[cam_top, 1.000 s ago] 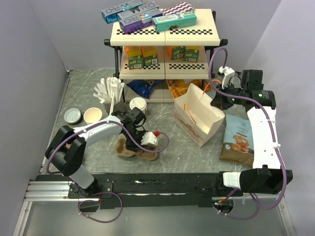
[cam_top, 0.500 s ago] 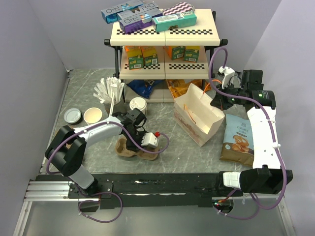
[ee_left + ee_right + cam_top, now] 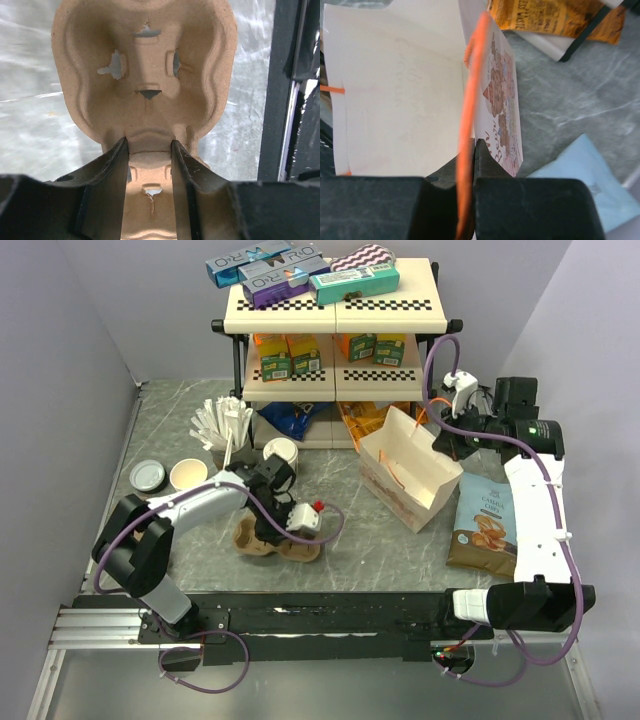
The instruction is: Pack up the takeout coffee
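Standing apart from the left jaws, takeout coffee point(image 3: 190, 474) seems untouched.

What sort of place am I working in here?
Probably a mock café takeout counter, staged on a walled-in table: a stocked snack rack, a paper cup, a pulp cup carrier and a paper bag.
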`<state>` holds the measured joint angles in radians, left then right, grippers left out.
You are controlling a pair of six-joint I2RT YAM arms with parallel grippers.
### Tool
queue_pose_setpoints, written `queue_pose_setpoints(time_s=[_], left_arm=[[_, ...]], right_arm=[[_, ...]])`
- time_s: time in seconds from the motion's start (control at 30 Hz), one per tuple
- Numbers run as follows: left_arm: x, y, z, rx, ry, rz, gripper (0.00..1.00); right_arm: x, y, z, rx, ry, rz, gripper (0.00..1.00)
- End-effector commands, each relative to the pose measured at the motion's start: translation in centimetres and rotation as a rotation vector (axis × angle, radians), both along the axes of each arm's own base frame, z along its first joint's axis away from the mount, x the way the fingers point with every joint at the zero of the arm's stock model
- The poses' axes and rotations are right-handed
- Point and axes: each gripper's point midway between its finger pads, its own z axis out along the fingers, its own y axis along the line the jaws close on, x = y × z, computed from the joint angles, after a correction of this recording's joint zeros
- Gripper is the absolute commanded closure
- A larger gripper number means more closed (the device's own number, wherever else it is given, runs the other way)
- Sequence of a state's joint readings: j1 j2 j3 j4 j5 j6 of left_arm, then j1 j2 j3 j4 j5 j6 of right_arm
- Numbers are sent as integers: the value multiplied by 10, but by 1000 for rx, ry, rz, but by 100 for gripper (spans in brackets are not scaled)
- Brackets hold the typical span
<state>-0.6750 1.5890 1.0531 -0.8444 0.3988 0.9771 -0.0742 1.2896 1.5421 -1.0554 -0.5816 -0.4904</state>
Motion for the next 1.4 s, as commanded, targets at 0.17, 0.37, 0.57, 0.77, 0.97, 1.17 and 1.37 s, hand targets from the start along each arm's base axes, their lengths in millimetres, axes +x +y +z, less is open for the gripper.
queue_pose_setpoints(time_s=[0.17, 0.37, 0.57, 0.77, 0.97, 1.17, 1.37], left_arm=[[34, -63, 127, -314, -21, 51, 99], [53, -81, 235, -503, -177, 47, 99], [65, -93, 310, -695, -264, 66, 99], [50, -103, 358, -969, -337, 125, 99], [47, -137, 409, -1198, -427, 90, 99], [35, -166, 421, -1277, -450, 2, 99], [14, -184, 415, -1302, -436, -81, 99]], right_arm=[[-6, -4, 20, -224, -177, 148, 100], [-12, -8, 13, -269, -181, 156, 100], [-12, 3, 11, -253, -180, 185, 100], [-11, 13, 16, -245, -211, 200, 100], [-11, 24, 20, -234, -216, 239, 100], [-12, 29, 19, -190, -213, 228, 100], [-16, 34, 19, -155, -202, 229, 100]])
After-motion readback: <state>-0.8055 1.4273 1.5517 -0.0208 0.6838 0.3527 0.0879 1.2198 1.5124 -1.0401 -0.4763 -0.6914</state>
